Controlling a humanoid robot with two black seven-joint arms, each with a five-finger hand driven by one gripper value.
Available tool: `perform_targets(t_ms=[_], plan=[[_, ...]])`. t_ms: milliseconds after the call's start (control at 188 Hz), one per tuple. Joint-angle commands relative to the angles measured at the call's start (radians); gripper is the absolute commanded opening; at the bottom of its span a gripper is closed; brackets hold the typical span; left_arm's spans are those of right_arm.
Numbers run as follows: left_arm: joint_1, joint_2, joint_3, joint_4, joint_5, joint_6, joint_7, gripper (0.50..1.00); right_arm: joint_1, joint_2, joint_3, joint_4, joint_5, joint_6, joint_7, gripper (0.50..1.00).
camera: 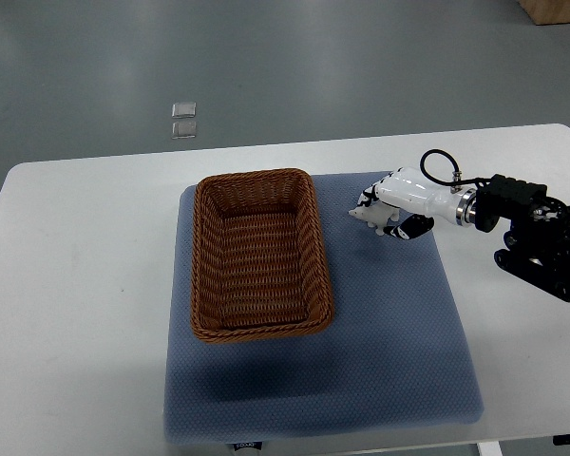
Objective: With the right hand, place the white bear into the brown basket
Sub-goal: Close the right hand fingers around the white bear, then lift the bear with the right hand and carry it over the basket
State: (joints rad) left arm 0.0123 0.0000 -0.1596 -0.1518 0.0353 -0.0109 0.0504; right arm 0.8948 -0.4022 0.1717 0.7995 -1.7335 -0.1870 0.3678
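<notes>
The brown wicker basket (256, 255) stands empty on the blue mat (389, 313), left of centre. My right hand (391, 207) comes in from the right edge and is curled around the small white bear (369, 218), which pokes out from under the fingers on the left. The hand and bear are just right of the basket's upper right corner, over the mat; a shadow lies beneath them. The left arm is not in view.
The mat lies on a white table (76, 285). Beyond the table's far edge is grey floor with two small clear squares (182, 120). A brown box corner (556, 9) shows at the top right.
</notes>
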Motion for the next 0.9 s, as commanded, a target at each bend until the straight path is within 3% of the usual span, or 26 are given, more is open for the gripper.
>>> perform_targets(t_ms=[0,175,404,643,892], plan=[[0.000,0.000,0.000,0.000,0.000,0.000,0.000,1.000,0.000,0.008,-0.003,-0.011,-0.004,-0.012,0.003,0.668],[0.000,0.000,0.000,0.000,0.000,0.000,0.000,1.000,0.000,0.016,-0.014,-0.037,-0.004,-0.040,0.017,0.615],[0.000,0.000,0.000,0.000,0.000,-0.001,0.000,1.000,-0.002,0.019,-0.011,-0.049,-0.001,-0.062,0.046,0.500],[0.000,0.000,0.000,0.000,0.000,0.000,0.000,1.000,0.018,0.002,0.008,-0.025,0.017,-0.072,0.063,0.500],[0.000,0.000,0.000,0.000,0.000,0.000,0.000,1.000,0.151,-0.055,0.019,0.130,0.089,-0.063,0.065,0.502]])
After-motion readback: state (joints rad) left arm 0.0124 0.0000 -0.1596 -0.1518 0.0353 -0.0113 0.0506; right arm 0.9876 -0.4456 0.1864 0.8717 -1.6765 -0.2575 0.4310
